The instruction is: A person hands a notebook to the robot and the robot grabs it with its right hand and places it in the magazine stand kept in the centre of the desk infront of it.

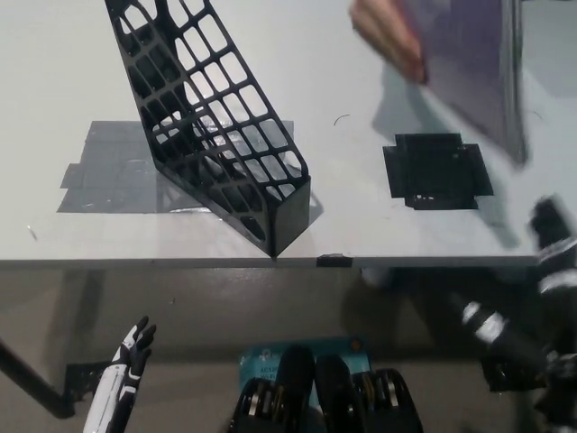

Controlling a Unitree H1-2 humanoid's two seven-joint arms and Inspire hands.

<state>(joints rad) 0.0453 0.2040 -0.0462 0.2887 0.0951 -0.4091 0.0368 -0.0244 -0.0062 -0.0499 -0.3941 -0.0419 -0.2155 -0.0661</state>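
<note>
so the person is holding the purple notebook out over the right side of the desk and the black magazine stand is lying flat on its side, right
Not quite. In the head view the black magazine stand stands upright on the desk, not flat on its side. The rest holds: a person's hand holds the purple notebook out over the desk's right side.

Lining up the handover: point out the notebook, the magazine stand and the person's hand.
notebook [473,72]: head view, middle of its purple cover.
magazine stand [212,117]: head view, its black lattice side wall.
person's hand [388,36]: head view, fingers gripping the notebook's edge.
</note>
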